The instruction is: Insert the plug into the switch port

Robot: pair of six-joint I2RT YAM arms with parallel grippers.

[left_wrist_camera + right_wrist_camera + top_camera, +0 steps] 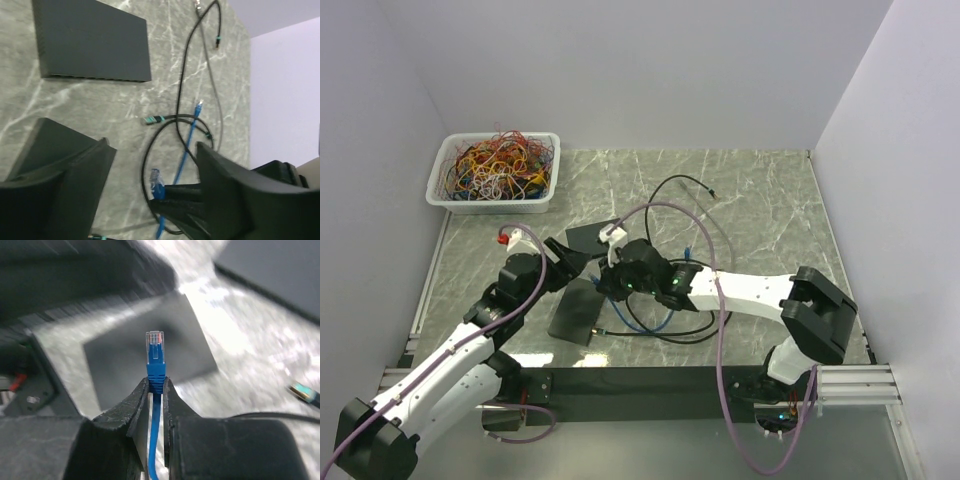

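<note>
- Grey marble surface (760, 200) carries everything.
- right pincer (156, 385) pinching blue cable (154, 440) just behind plug (155, 347); plug juts past tips.
- left pincer (154, 150) spread, empty.
- switch (190, 350) beyond plug; ports unseen, so square plug to port, push straight.

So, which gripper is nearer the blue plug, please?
Right: the right gripper grips the blue cable just below the plug; the left gripper hangs open just short of it.
</note>
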